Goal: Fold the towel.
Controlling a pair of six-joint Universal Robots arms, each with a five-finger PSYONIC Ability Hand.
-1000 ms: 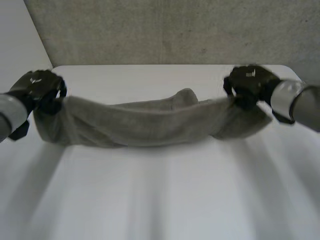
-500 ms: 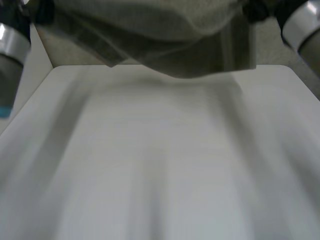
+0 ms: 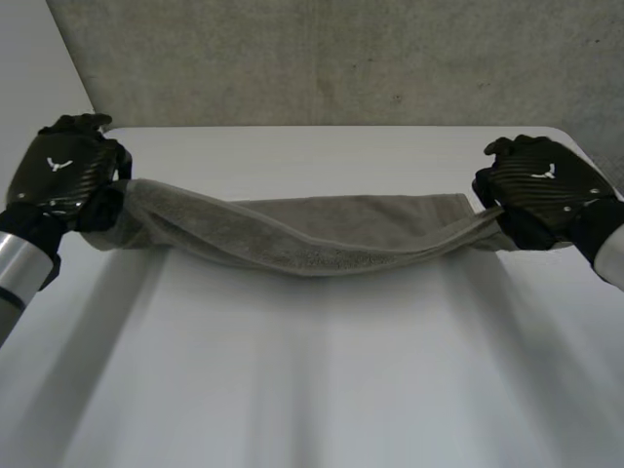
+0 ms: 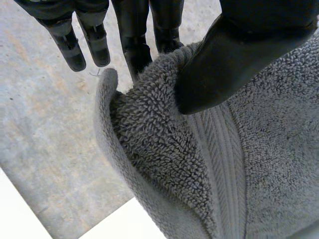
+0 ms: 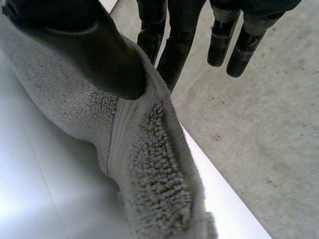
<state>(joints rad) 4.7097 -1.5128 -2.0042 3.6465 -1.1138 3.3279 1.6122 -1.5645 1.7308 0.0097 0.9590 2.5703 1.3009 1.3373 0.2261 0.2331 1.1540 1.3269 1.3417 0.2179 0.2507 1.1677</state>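
left hand point(image 3: 60, 175): you're pinching one towel point(image 3: 302, 239) end, thumb on fingers
right hand point(image 3: 541, 185): pinching the other end
towel: sagging between them over the table point(image 3: 322, 390)
risk: an end slipping out if you're pulling wider; sag bunching the fold

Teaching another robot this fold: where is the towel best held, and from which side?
At its two short ends, coming in from outside each end. The towel stretches as a long band sagging in the middle, so end pinches, thumb against fingers as the left hand and right hand do, keep it spread.
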